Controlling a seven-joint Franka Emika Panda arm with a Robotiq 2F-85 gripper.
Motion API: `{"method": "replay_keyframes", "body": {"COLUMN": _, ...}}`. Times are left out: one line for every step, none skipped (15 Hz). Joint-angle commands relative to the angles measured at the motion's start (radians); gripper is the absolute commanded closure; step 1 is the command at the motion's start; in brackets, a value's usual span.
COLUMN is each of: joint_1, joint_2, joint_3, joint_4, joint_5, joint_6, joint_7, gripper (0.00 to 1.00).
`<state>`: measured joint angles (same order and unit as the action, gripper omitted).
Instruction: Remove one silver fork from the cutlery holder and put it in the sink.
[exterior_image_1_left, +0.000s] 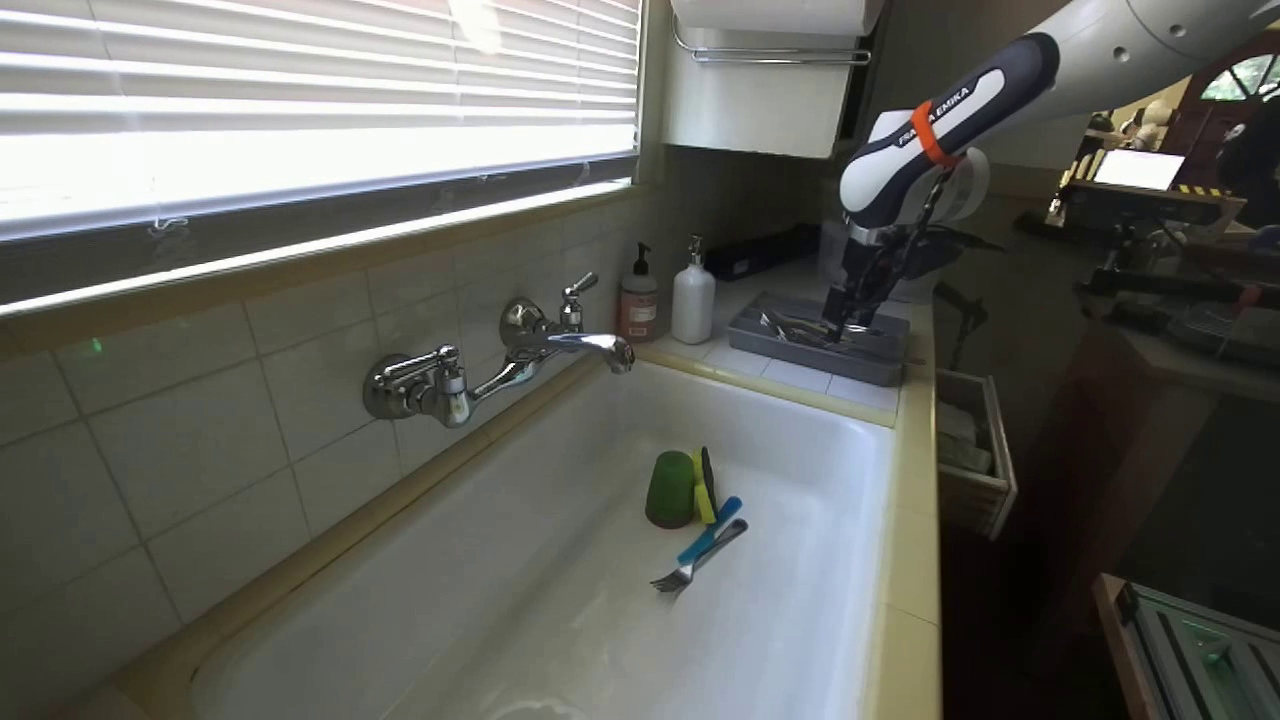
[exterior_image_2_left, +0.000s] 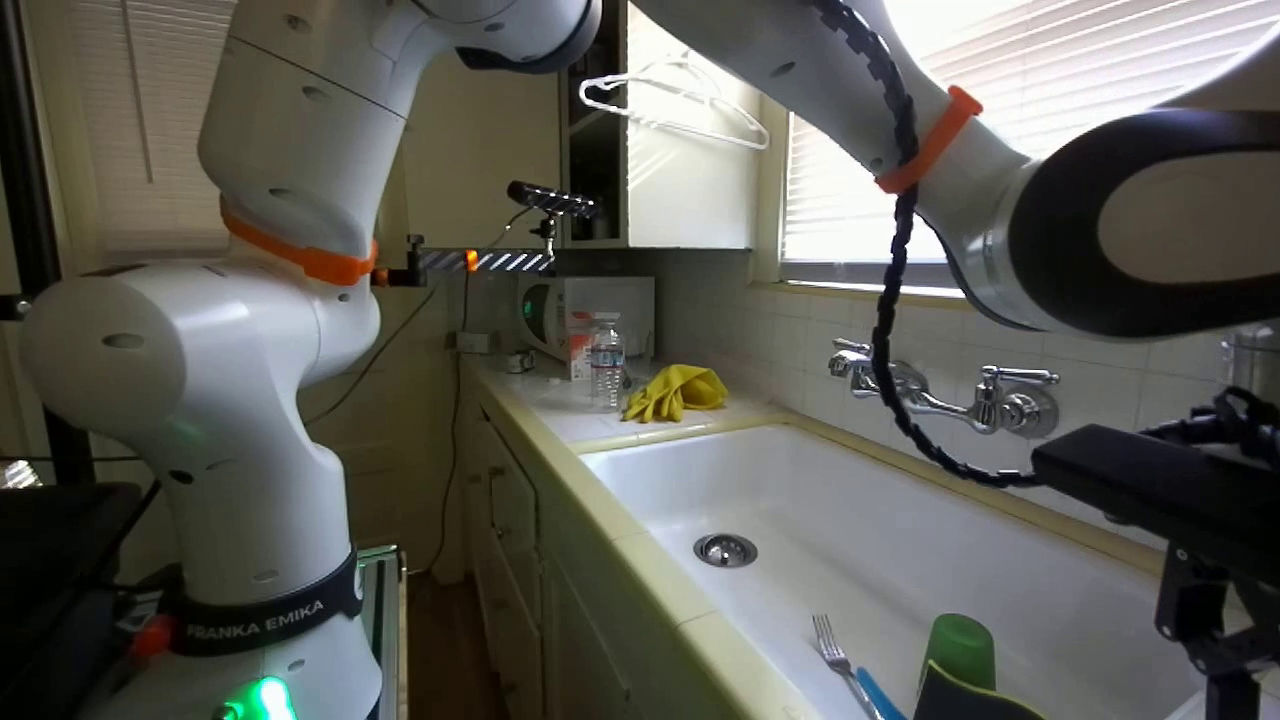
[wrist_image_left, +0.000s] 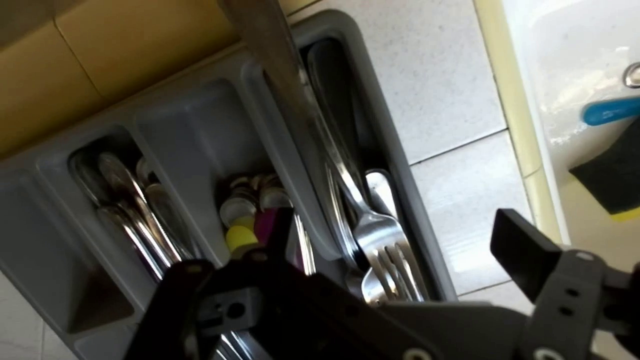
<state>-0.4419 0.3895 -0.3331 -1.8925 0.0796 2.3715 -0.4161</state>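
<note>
Where the silver fork (wrist_image_left: 375, 227) lay: on top in the cutlery holder (wrist_image_left: 200, 117), in the slot nearest the sink (exterior_image_1_left: 790, 430).
Table (wrist_image_left: 445, 80): white tile, yellow trim; holder sat near the corner where front edge met sink-side edge.
Fork axis: roughly along that sink-side edge, bit skewed; handle toward the front edge, seemingly riding up over the holder rim; tines the opposite way, over other cutlery (wrist_image_left: 382, 190).
End effector (wrist_image_left: 397, 235): spread wide, nothing held; in the wrist view fork head showed between the fingers (wrist_image_left: 525, 250), height above it couldn't be told.
Closing line: crossed the fork's long axis at a slant; one finger over the neighbouring slot, the other on the side of the tile strip by the sink.
Arm (exterior_image_1_left: 960, 110): only one, so nothing to choose there.
Sink contents: second fork (exterior_image_1_left: 718, 545), green cup (exterior_image_1_left: 670, 490); whether that fork counted for the task, couldn't tell.
Step, as judged: pick not yet made; looked like it called for a drop, then a squeeze at the neck.
Risk: could have dragged up the dark handle (wrist_image_left: 334, 75) or cutlery under it.
</note>
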Motion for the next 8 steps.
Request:
{"method": "replay_keyframes", "body": {"joint_1": -0.039, "joint_2": 0.056, "joint_3": 0.022, "joint_4": 0.055, "joint_5": -0.037, "joint_6": -0.015, "joint_7": -0.014, "gripper": 0.0}}
{"method": "replay_keyframes", "body": {"joint_1": -0.043, "joint_2": 0.063, "joint_3": 0.024, "joint_4": 0.062, "joint_5": -0.045, "joint_6": -0.017, "joint_7": -0.014, "gripper": 0.0}}
{"method": "replay_keyframes", "body": {"joint_1": -0.047, "joint_2": 0.069, "joint_3": 0.026, "joint_4": 0.068, "joint_5": -0.051, "joint_6": -0.02, "joint_7": -0.015, "gripper": 0.05}}
{"method": "replay_keyframes", "body": {"joint_1": -0.052, "joint_2": 0.075, "joint_3": 0.029, "joint_4": 0.073, "joint_5": -0.055, "joint_6": -0.021, "joint_7": -0.017, "gripper": 0.11}}
{"method": "replay_keyframes", "body": {"joint_1": -0.054, "joint_2": 0.079, "joint_3": 0.029, "joint_4": 0.076, "joint_5": -0.061, "joint_6": -0.025, "joint_7": -0.017, "gripper": 0.12}}
{"method": "replay_keyframes", "body": {"joint_1": -0.056, "joint_2": 0.081, "joint_3": 0.029, "joint_4": 0.078, "joint_5": -0.068, "joint_6": -0.028, "joint_7": -0.017, "gripper": 0.05}}
{"method": "replay_keyframes", "body": {"joint_1": -0.057, "joint_2": 0.081, "joint_3": 0.028, "joint_4": 0.08, "joint_5": -0.077, "joint_6": -0.036, "joint_7": -0.019, "gripper": 0.05}}
{"method": "replay_keyframes", "body": {"joint_1": -0.058, "joint_2": 0.079, "joint_3": 0.027, "joint_4": 0.08, "joint_5": -0.087, "joint_6": -0.048, "joint_7": -0.022, "gripper": 0.01}}
